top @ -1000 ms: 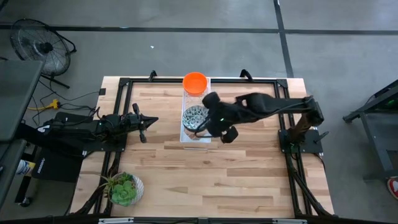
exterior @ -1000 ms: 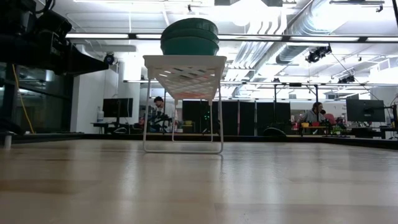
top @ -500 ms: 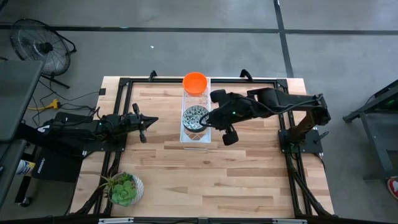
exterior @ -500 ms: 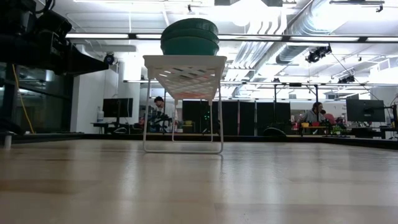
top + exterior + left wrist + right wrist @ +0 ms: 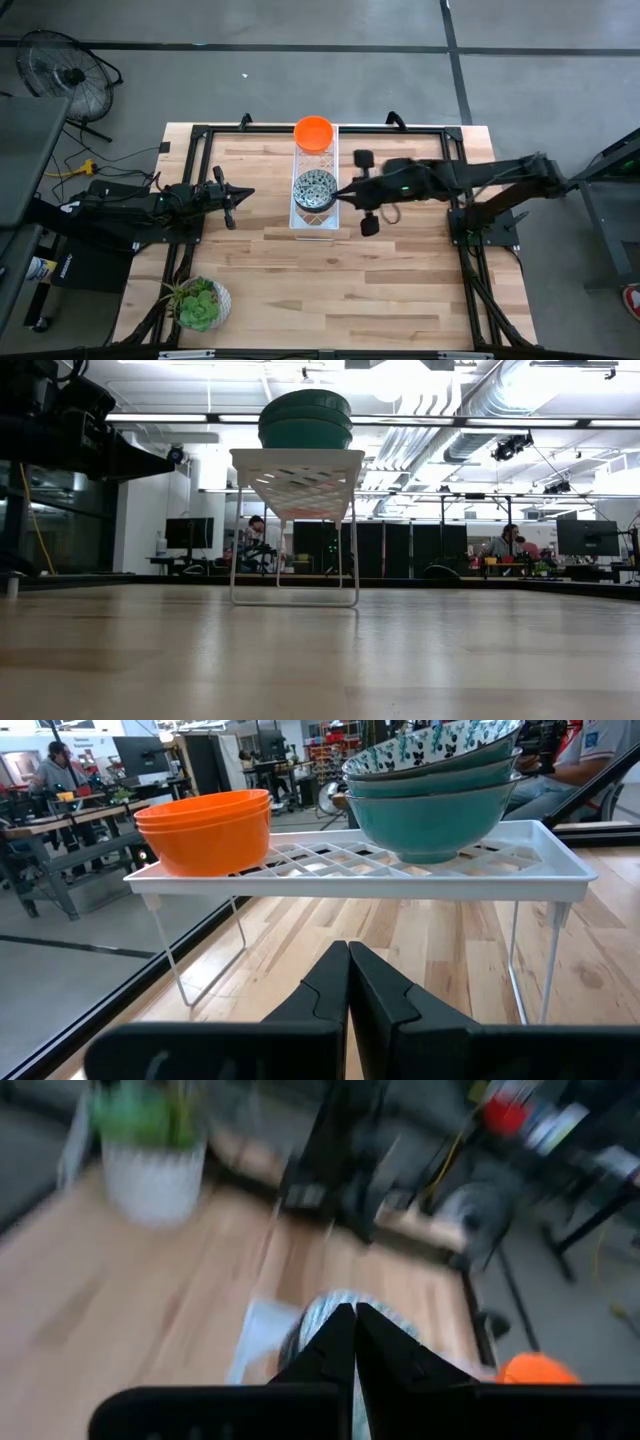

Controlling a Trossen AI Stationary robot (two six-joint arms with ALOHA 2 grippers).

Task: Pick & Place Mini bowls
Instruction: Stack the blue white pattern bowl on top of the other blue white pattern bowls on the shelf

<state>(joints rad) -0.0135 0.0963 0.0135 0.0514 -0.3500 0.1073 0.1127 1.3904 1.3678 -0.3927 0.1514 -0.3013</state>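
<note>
Right pincer (image 5: 345,192): fingers together, empty, withdrawing toward 3 o'clock from patterned bowls (image 5: 315,186).
Left pincer (image 5: 247,192): fingers together, idling at 9 o'clock.
Meaning: stack placed.

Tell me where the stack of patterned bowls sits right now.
In the high view the patterned bowls sit on the white wire rack, nearer the table's centre than the orange bowls, with the right gripper just to their right.
</note>
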